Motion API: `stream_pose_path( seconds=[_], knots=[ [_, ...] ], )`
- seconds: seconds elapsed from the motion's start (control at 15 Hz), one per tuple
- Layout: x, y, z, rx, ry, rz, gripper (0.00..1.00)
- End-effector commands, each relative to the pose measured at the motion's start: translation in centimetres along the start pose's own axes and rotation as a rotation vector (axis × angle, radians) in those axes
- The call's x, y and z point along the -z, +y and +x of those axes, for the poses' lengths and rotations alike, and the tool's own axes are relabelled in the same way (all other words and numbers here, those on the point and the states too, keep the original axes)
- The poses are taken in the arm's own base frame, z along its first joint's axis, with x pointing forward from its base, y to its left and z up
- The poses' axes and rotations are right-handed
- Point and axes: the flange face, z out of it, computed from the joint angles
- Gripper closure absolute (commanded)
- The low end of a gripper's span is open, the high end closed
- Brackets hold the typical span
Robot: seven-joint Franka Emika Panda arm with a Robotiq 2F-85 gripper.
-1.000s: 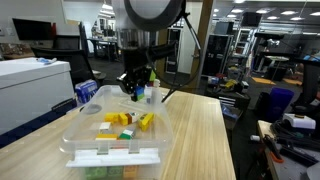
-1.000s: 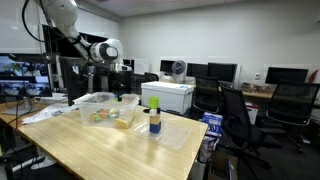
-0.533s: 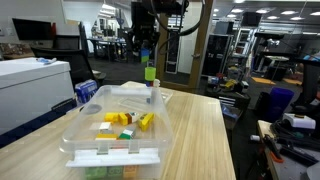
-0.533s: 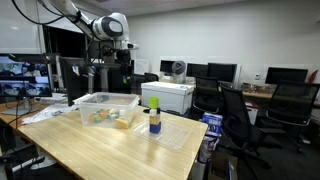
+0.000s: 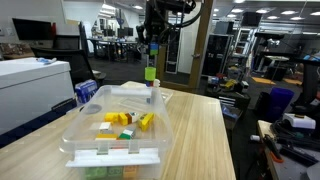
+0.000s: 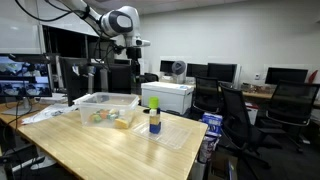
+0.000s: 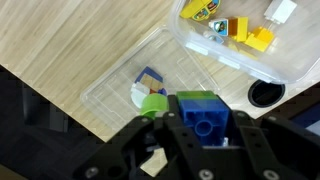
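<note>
The gripper [image 7: 200,130] hangs high above the far end of the wooden table [image 7: 60,40], its jaws closed part-way on a blue-and-green toy block [image 7: 198,108] that fills the gap between the fingers.

In the wrist view the table's edge runs diagonally from the left side to the bottom of the frame. A clear plastic lid [image 7: 110,95] lies just inside that edge, with dark floor beyond it. On the lid, to the left of the held block, stands a small stack of blocks [image 7: 146,86]. A clear bin [image 7: 250,62] holding yellow pieces fills the upper right, close to the lid.

In both exterior views there is open air between the gripper [image 5: 149,58] and the stack [image 5: 153,94], and the room beyond the table stretches across the right of the frame. An exterior view shows the stack [image 6: 153,121] upright near the table's right edge, which the wrist view cannot show, but the held block is too small to make out there. Around the table is an office lab, with a white storage box [image 6: 168,95], monitors and black chairs.
</note>
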Motion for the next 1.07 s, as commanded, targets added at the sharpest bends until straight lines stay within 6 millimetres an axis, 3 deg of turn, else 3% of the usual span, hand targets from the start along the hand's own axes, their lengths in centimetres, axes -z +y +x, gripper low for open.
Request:
stream_pose_path(
  seconds=[0.0, 0.13, 0.47, 1.0],
  knots=[
    [0.0, 2.4, 1.3, -0.134, 0.001, 0.043, 0.89],
    [-0.3, 4.4, 2.6, -0.212, 0.006, 0.064, 0.89],
    [-1.6, 6.2, 5.1, -0.302, 0.024, 0.064, 0.89],
    [-4.8, 5.1, 7.4, -0.327, 0.004, 0.063, 0.89]
  ],
)
